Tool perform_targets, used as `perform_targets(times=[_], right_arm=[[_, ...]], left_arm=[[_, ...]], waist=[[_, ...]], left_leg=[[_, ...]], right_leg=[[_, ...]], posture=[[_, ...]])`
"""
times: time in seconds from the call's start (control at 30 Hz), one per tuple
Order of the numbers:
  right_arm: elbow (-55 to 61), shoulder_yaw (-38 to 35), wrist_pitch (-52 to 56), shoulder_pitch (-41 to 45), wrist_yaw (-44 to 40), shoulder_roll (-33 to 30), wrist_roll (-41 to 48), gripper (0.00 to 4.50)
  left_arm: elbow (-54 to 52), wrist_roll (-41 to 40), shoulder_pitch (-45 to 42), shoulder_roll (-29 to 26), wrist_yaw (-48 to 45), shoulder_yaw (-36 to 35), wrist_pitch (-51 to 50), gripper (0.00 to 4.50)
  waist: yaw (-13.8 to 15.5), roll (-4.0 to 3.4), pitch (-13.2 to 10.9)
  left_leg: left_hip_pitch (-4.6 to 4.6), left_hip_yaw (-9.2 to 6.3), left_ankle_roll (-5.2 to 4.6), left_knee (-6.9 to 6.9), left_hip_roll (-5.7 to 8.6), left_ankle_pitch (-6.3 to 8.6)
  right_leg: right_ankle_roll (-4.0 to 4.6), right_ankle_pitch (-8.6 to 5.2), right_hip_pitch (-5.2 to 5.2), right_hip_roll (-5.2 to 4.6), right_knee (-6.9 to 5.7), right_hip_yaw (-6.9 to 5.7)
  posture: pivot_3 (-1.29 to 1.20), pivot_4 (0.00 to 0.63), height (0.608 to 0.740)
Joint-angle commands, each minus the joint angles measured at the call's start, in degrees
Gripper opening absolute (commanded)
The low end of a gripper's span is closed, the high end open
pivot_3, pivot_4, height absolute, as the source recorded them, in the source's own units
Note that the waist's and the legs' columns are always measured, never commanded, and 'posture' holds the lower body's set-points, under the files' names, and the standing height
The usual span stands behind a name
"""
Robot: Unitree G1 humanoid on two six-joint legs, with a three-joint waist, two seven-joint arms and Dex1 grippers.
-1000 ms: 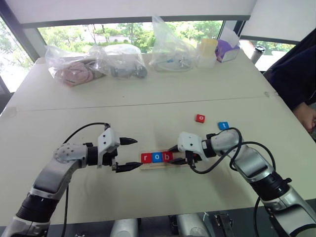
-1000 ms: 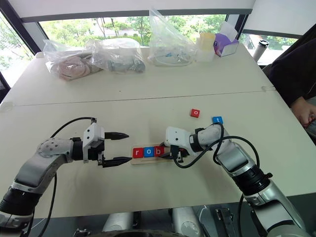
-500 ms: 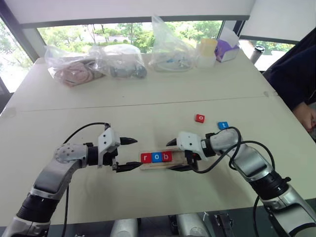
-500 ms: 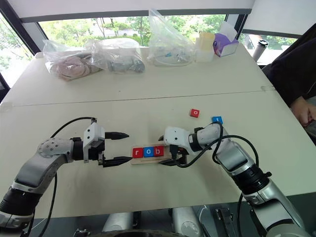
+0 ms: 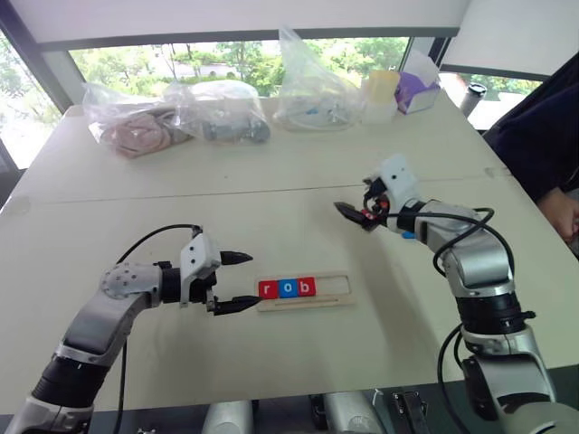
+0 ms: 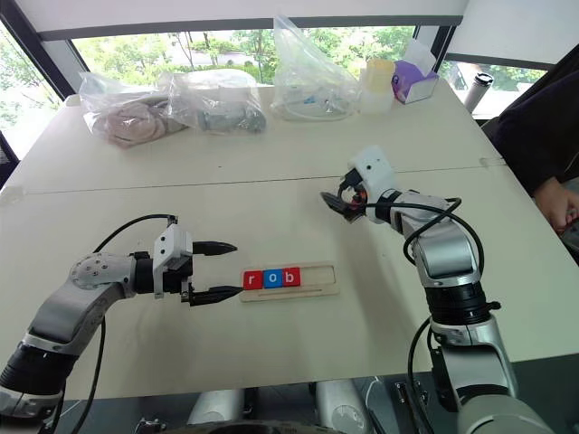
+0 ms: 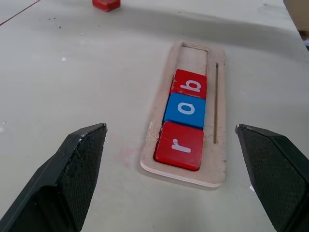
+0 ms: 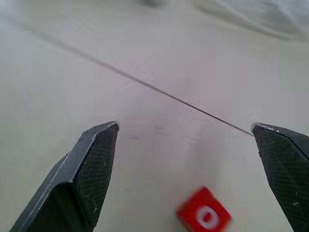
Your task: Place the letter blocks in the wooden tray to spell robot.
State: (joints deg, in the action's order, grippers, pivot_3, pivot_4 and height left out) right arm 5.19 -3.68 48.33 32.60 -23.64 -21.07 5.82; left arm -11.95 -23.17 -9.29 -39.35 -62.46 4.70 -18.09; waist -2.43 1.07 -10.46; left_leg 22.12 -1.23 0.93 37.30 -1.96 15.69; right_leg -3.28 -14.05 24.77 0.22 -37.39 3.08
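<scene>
table [image 5: 136, 194] unchanged, bags still along the far edge. wooden tray [image 5: 335, 294] holds r, o, b at its left end, two slots empty. right gripper [image 5: 357, 215] has left the tray's right end, swung up and away, now fingers spread wide and empty over the loose red o block [image 8: 203, 215]. left gripper [image 5: 233, 281] hasn't moved, fingers apart just beside the tray's left end.

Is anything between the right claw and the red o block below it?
Nothing visible. The right claw is open above bare table, with the red o block lying free below and just behind its fingertips.
</scene>
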Motion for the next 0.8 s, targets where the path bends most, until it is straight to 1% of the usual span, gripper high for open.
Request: perform_targets(times=[0.03, 0.1, 0.17, 0.33, 0.53, 0.7, 0.8], right_arm=[[3.38, -3.33, 3.92, 0.27, 7.94, 3.47, -0.82, 4.45], [3.42, -5.01, 5.73, -0.08, 13.14, 7.17, -1.26, 4.45], [3.41, -5.75, 6.93, -0.35, 16.35, 9.95, -1.38, 4.45], [3.04, -4.33, 7.52, -1.63, 21.36, 14.57, -1.87, 4.45], [1.9, -3.49, 8.13, -2.66, 24.77, 17.08, -2.59, 4.45], [0.22, -2.94, 8.03, -3.02, 25.61, 18.24, -2.39, 4.45], [-1.49, -3.23, 7.39, -2.17, 26.17, 18.44, -2.36, 3.63]], left_arm=[[-0.62, -0.27, -1.04, 0.24, -0.15, -0.48, 0.8, 4.5], [-0.33, -0.14, -1.53, 0.44, -0.26, -0.25, 0.79, 4.5], [0.02, -0.08, -1.98, 0.53, -0.37, -0.14, 0.78, 4.5], [0.45, 0.18, -2.47, 0.61, -0.44, -0.13, 0.92, 4.5], [0.16, 0.28, -2.21, 0.67, -0.02, -0.34, 0.91, 4.5], [-0.53, 0.07, -1.5, 0.64, 0.47, -0.55, 0.81, 4.5], [-0.62, 0.05, -1.44, 0.69, 0.68, -0.56, 0.81, 4.5]], waist=[[-0.04, 0.0, 0.0], [-0.09, 0.0, 0.0], [-0.09, -0.02, 0.01], [-0.11, -0.02, 0.01], [-0.12, -0.02, 0.01], [-0.14, -0.02, 0.01], [-0.15, -0.02, 0.01]], left_leg=[[0.0, 0.0, 0.0, 0.0, 0.0, 0.0], [-0.01, 0.0, 0.0, -0.01, 0.0, 0.0], [-0.01, 0.0, 0.0, -0.01, 0.0, 0.0], [0.0, 0.01, 0.0, -0.01, 0.0, 0.0], [0.0, 0.01, 0.0, -0.02, 0.0, 0.0], [0.0, 0.0, 0.0, -0.04, 0.0, 0.0], [0.0, 0.0, 0.0, -0.05, 0.0, 0.0]], right_leg=[[0.0, 0.0, 0.0, 0.0, -0.01, 0.0], [0.0, 0.0, 0.01, 0.01, -0.03, 0.0], [0.0, 0.0, 0.01, 0.01, -0.05, 0.0], [0.0, 0.0, 0.02, 0.01, -0.04, 0.0], [0.0, -0.01, 0.03, 0.01, -0.04, 0.0], [0.0, -0.01, 0.03, 0.01, -0.03, 0.0], [0.0, -0.01, 0.03, 0.01, -0.03, 0.0]], posture=[[0.0, 0.15, 0.74], [0.0, 0.15, 0.74], [0.0, 0.15, 0.74], [0.0, 0.15, 0.74], [0.0, 0.15, 0.74], [0.0, 0.15, 0.74], [0.0, 0.15, 0.74]])
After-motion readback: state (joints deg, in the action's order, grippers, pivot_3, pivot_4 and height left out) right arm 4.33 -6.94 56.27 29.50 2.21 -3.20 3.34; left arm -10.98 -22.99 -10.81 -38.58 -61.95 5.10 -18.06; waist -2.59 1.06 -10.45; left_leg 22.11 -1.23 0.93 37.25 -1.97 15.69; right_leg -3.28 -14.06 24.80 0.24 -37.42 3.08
